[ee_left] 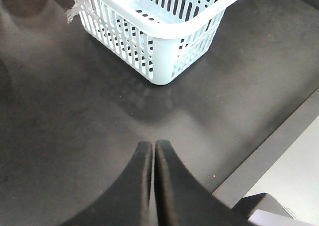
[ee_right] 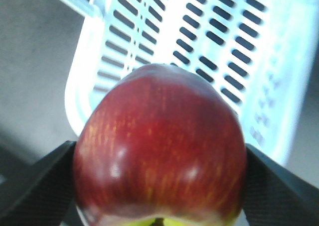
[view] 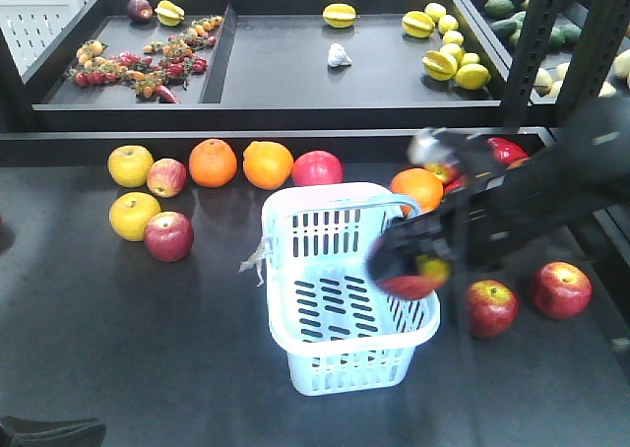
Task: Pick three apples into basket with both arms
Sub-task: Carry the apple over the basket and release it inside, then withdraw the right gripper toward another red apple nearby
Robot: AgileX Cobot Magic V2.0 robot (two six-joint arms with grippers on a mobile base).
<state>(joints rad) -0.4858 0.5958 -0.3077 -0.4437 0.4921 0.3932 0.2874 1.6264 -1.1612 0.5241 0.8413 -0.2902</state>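
The pale blue basket (view: 345, 368) stands mid-table. My right gripper (view: 409, 266) reaches in from the right and hangs over the basket's right rim, shut on a dark red apple (view: 406, 284). In the right wrist view that apple (ee_right: 159, 126) fills the space between the dark fingers (ee_right: 42, 183), with the basket's slotted floor (ee_right: 174, 42) below. More red apples lie on the table at left (view: 168, 235) and right (view: 490, 307), (view: 561, 289). My left gripper (ee_left: 152, 146) is shut and empty, low over the table in front of the basket (ee_left: 164, 32).
Yellow apples (view: 130, 164) and oranges (view: 213, 162) line the table's back, with another orange (view: 417, 187) behind the basket. Raised black shelf trays (view: 295, 102) with fruit stand behind. A black post (view: 536, 43) rises at right. The table's edge (ee_left: 269, 161) is near my left gripper.
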